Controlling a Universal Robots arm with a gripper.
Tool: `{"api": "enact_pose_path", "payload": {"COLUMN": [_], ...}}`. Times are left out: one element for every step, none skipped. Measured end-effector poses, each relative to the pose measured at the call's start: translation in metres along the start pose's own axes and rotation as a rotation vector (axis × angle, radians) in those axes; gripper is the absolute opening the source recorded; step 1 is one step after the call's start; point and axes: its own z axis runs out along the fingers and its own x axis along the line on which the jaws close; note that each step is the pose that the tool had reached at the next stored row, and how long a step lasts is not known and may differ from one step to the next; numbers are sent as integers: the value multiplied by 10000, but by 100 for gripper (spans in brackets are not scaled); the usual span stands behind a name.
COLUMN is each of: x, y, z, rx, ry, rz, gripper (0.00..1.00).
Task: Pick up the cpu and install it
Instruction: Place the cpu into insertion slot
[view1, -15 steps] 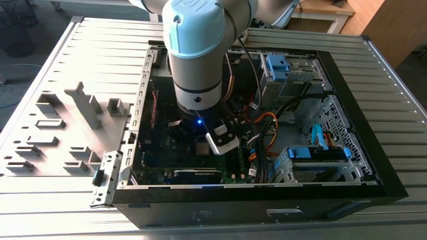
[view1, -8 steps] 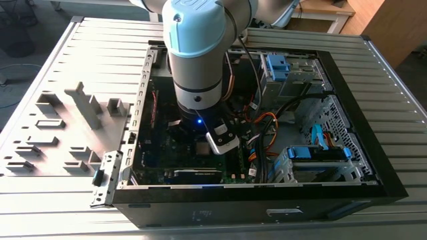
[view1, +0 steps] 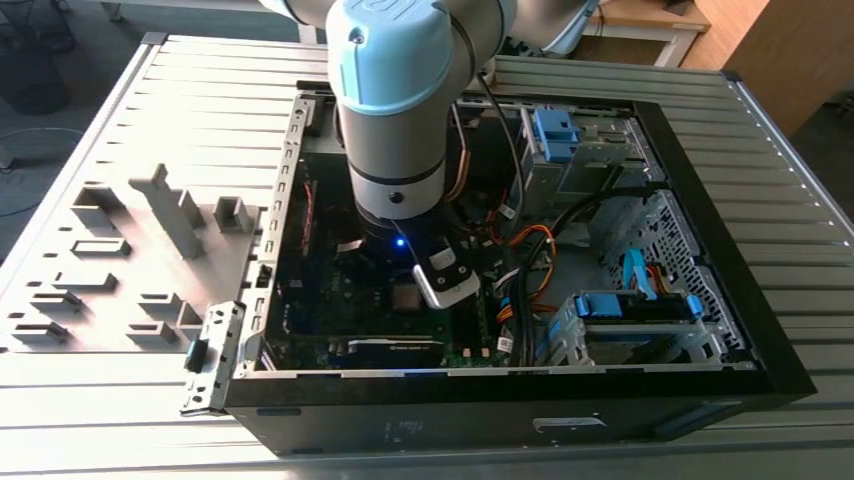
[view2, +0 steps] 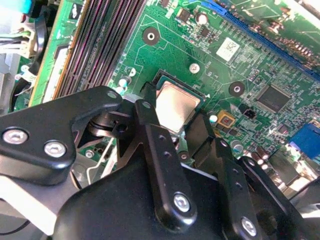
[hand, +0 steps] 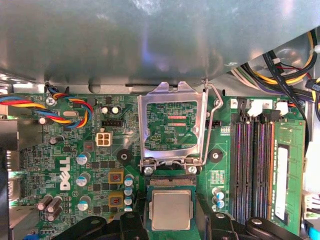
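Note:
The cpu is a small square chip with a dull silver top and a green edge. It lies in the dark socket on the green motherboard. In both wrist views my gripper straddles it, with one black finger against each of two opposite sides, shut on the cpu. The socket's metal load plate stands hinged open beyond the chip. In the exterior view the arm reaches straight down into the open computer case.
Memory slots run beside the socket, and coloured cable bundles lie near the case wall. Orange and black cables and blue drive bays fill the case's right half. A grey fixture plate with holders sits left of the case.

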Motion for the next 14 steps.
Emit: {"api": "enact_pose_path", "payload": {"x": [-1, 0, 0, 0, 1, 1, 1, 1, 2, 2, 2, 2, 2, 2], "y": [3, 5, 7, 8, 8, 8, 9, 9, 9, 9, 9, 9, 9, 9], "z": [3, 4, 5, 6, 6, 7, 9, 11, 14, 17, 18, 18, 19, 20], "rx": [-3, -2, -3, -2, 0, 2, 1, 1, 0, 1, 2, 2, 1, 0], "ry": [-2, -1, -1, -1, 0, 1, 1, 0, 1, 1, 1, 1, 0, 0], "rz": [0, -1, -2, -1, -1, -1, -1, 0, -1, -1, 0, -1, -1, -1], "gripper": [47, 47, 47, 47, 47, 47, 47, 47, 47, 47, 47, 47, 47, 47]}}
